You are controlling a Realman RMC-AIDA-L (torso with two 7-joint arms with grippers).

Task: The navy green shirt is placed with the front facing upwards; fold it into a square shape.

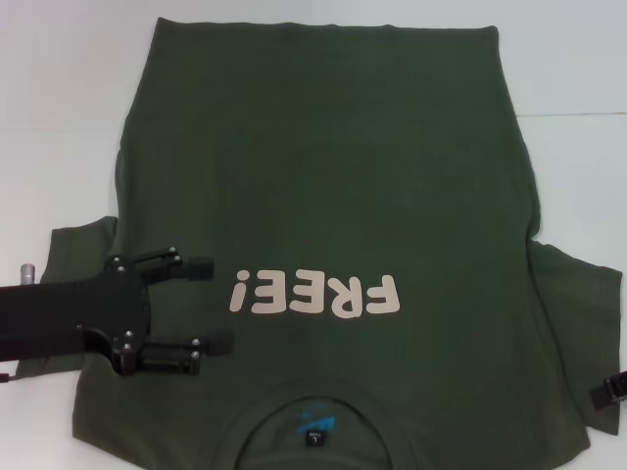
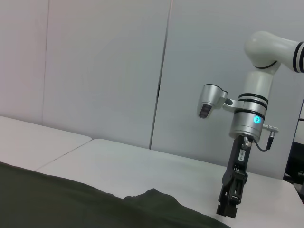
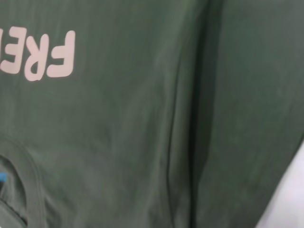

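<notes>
The navy green shirt lies spread on the white table, front up, with its collar at the near edge. Its cream lettering reads upside down, and the blue-marked neck label shows inside the collar. My left gripper is over the shirt's left shoulder beside the sleeve. It is open with nothing between its fingers. My right gripper shows only at the right edge, by the right sleeve. In the left wrist view this right gripper points down at a slant by the shirt's right sleeve.
White table surrounds the shirt on the left, right and far sides. A pale wall stands behind the table in the left wrist view. The right wrist view shows the shirt, its lettering and a creased fold.
</notes>
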